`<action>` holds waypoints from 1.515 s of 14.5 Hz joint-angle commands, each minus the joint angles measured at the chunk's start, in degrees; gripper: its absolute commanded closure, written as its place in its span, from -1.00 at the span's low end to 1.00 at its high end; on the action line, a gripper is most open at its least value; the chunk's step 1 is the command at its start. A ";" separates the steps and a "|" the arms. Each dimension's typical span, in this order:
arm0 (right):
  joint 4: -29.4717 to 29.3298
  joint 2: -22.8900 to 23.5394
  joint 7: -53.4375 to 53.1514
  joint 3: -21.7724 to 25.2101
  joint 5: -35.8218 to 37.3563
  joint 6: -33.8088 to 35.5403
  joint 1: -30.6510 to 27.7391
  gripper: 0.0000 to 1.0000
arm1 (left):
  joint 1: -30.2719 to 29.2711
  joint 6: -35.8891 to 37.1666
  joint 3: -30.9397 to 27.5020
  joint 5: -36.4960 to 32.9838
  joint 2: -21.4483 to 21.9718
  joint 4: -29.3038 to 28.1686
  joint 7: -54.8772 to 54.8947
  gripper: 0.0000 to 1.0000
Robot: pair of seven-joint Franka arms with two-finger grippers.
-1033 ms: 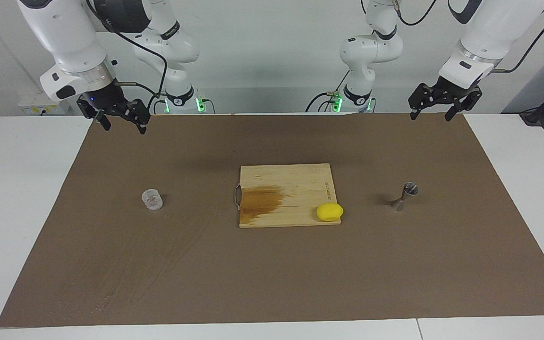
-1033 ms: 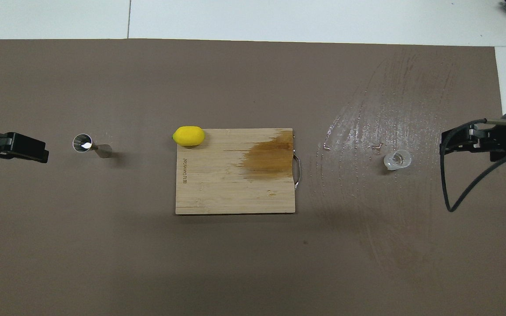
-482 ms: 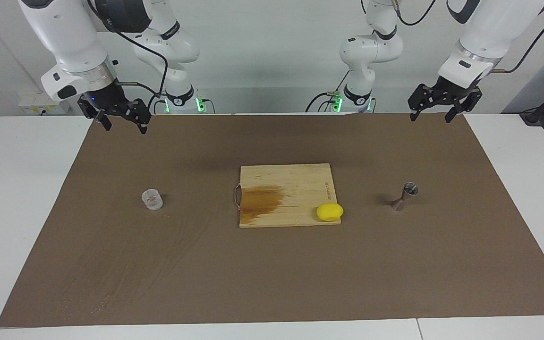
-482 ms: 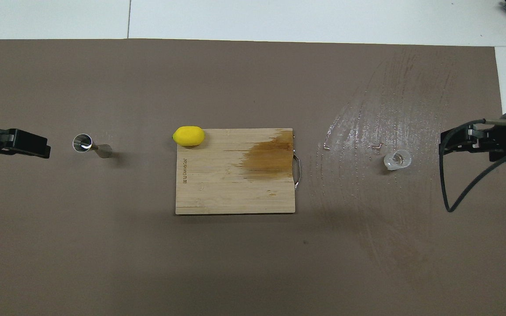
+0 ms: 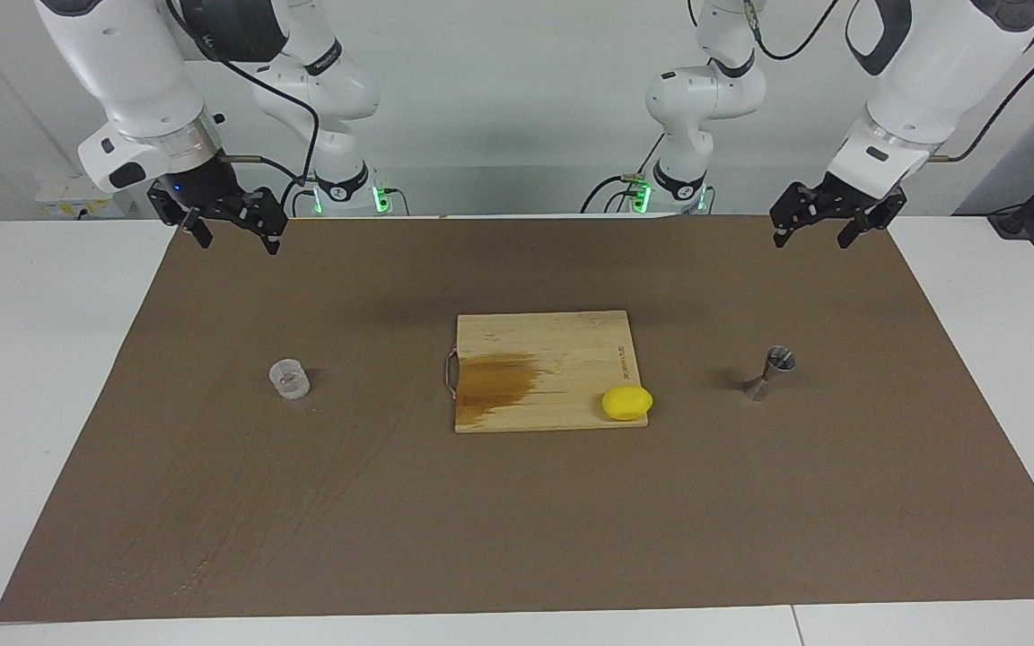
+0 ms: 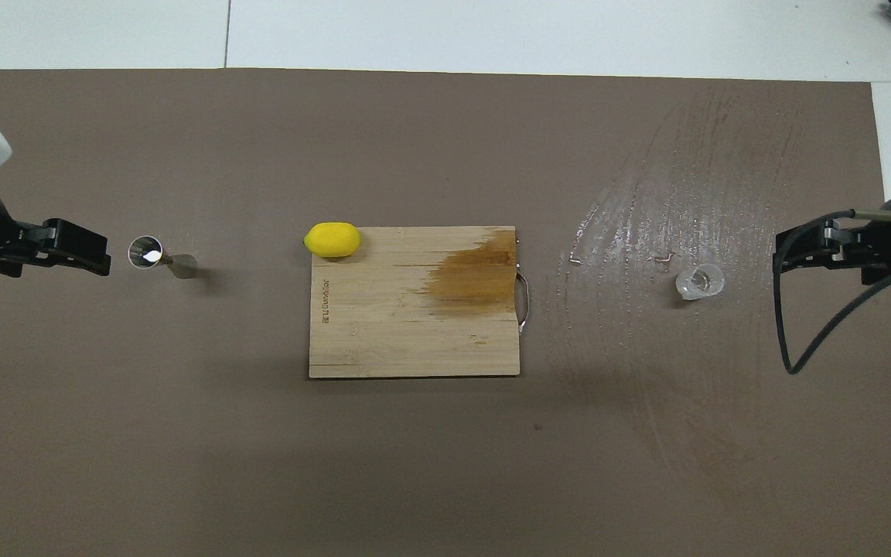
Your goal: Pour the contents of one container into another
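Fingers (image 5: 778, 235) of the left gripper (image 5: 810, 228) spread empty at the facing view's upper right; the right gripper (image 5: 232, 235), upper left, is equally open. The clear cup (image 5: 289, 378) stands left of centre on the tabletop (image 5: 50, 377), the jigger (image 5: 770, 373) right of centre. The cup wants a level, sideways grasp so nothing spills.

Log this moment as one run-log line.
left gripper: open, raised over mat edge | right gripper: open, waiting | clear cup: untouched | jigger: upright, untouched | pour: not begun
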State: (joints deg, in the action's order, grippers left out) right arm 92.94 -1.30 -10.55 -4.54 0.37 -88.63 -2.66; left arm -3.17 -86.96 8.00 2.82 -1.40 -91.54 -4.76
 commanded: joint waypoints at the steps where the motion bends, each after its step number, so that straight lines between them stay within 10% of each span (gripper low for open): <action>1: 0.84 -1.07 1.41 -0.20 -1.16 0.39 -0.68 -1.00 | -1.83 0.30 -1.92 8.38 -2.29 -3.18 -12.49 -1.00; 5: 0.84 -1.07 1.41 -0.20 -1.16 0.39 -0.85 -1.00 | -5.79 -3.55 -6.49 25.01 -1.59 -13.20 -30.17 -1.00; 11: 0.84 -1.07 1.41 -0.20 -1.16 0.39 -0.76 -1.00 | -8.25 -30.08 -9.05 50.33 1.40 -30.08 -56.74 -1.00; 22: 0.84 -1.07 1.41 -0.20 -1.16 0.39 -0.76 -1.00 | -8.61 -39.25 -8.79 60.20 0.25 -37.92 -68.01 -1.00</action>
State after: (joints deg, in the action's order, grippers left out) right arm 92.94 -1.30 -10.55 -4.54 0.37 -88.63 -2.68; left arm -11.92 -124.62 -1.11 61.89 -2.38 -127.52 -72.06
